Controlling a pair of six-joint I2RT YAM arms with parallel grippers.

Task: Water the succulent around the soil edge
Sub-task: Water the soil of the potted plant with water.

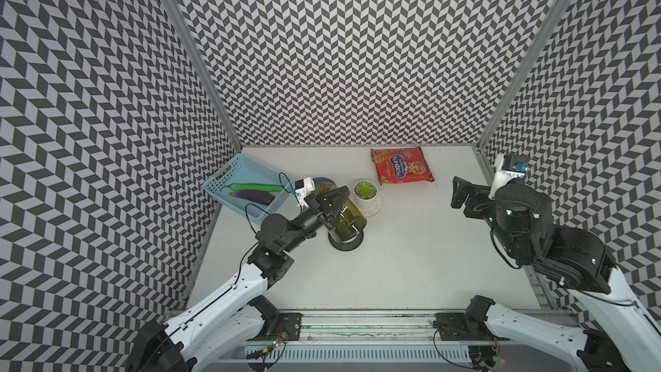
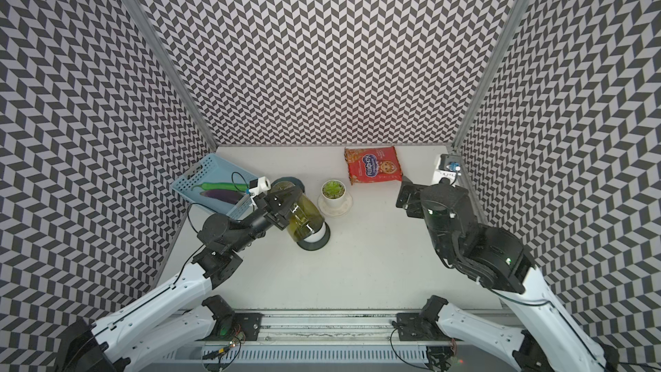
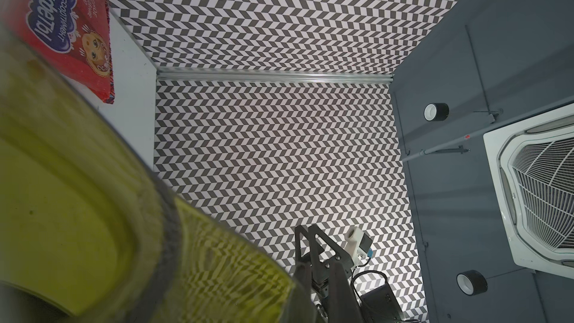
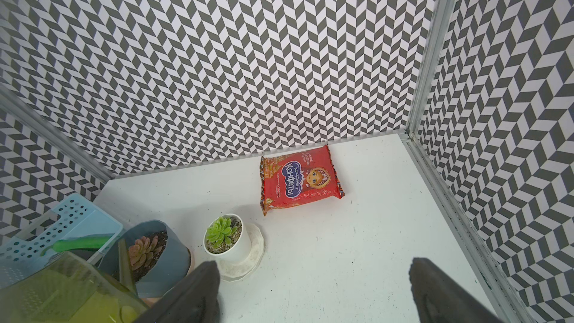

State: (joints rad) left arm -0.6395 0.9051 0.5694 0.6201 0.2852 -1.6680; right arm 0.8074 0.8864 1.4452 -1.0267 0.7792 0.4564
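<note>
Left arm (image 1: 229, 291): reaching forward, wrist rolled sideways, hand (image 1: 339, 195) clamped shut. Right arm (image 1: 572, 255): raised, elbow bent, hand (image 1: 458, 192) spread wide.

Watering jug (image 1: 348, 220): translucent olive-green body. It is tilted, base toward the near edge and spout (image 4: 124, 262) toward the back, with the spout over the near rim of the pot (image 4: 177, 253).

Pot: grey-blue, upright, just beside a white potted plant (image 4: 222, 231).

Succulent (image 4: 144, 248): pinkish rosette, upright, set in dark soil (image 4: 158, 239).
</note>
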